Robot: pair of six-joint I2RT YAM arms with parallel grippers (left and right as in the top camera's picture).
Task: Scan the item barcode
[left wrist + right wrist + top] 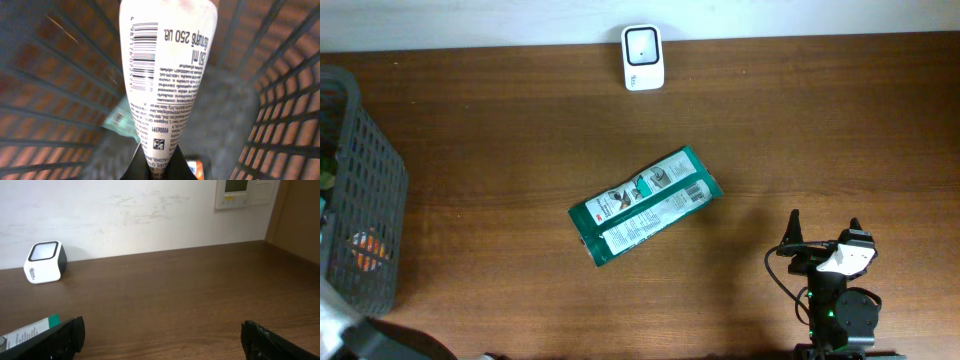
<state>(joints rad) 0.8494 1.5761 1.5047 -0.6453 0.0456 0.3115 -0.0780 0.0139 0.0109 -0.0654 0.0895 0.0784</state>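
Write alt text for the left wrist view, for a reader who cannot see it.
The left gripper pinches the narrow end of a white tube, whose printed barcode and small text fill the middle of the frame. Around it rise the dark mesh walls of a basket, with a teal packet lying below.

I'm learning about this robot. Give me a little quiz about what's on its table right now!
1. Fill in: the right claw stands ___, holding nothing.
2. What grips the white tube inside the basket? A the left claw; B the right claw.
3. True or false: the green packet lies on the table, apart from the white scanner.
Key: 1 open; 2 A; 3 true.
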